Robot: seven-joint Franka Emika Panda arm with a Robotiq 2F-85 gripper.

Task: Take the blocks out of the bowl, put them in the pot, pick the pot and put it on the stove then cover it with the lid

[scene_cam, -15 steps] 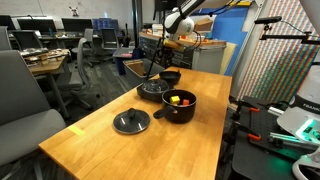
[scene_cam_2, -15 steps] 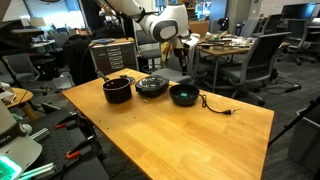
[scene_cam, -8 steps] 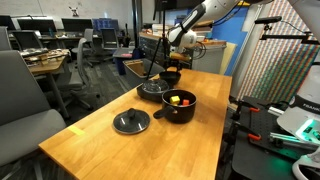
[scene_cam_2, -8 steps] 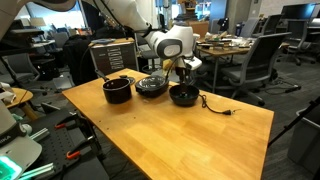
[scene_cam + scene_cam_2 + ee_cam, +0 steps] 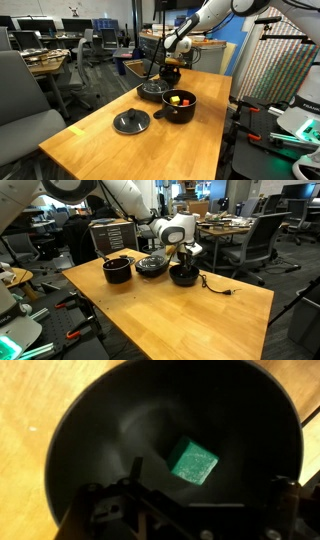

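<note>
In the wrist view the small dark round bowl [image 5: 90, 420] fills nearly the whole frame, its rim cut off at the top and bottom edges, and the picture is soft. A single green cube [image 5: 193, 462] lies on the bowl's floor just right of centre; whether it sits flat or tipped I cannot tell. The gripper [image 5: 205, 495] comes in from the bottom edge as dark blur. Its fingers [image 5: 105, 510] stand far apart at lower left and lower right with nothing between them, so the jaws are spread, empty and clear of the cube. In an exterior view the gripper [image 5: 172, 63] hangs just over the bowl [image 5: 171, 76] near the upper middle of the frame and hides its inside, so the cube does not show there. Below it, at frame centre, the black cylindrical pot [image 5: 180, 108] stands on the wooden table [image 5: 100, 145] with yellow and orange-red blocks [image 5: 178, 99] inside, too small to count. The low round black burner disc [image 5: 152, 90] lies just left of the pot, and the flat dark-grey lid [image 5: 131, 122] lies further down and left, apart from both. A black cable [image 5: 218, 288] trails right of the bowl in an exterior view. Compared with a second ago, the arm has come down from well above the table to just over the bowl. The pot, disc and lid have not moved.
</note>
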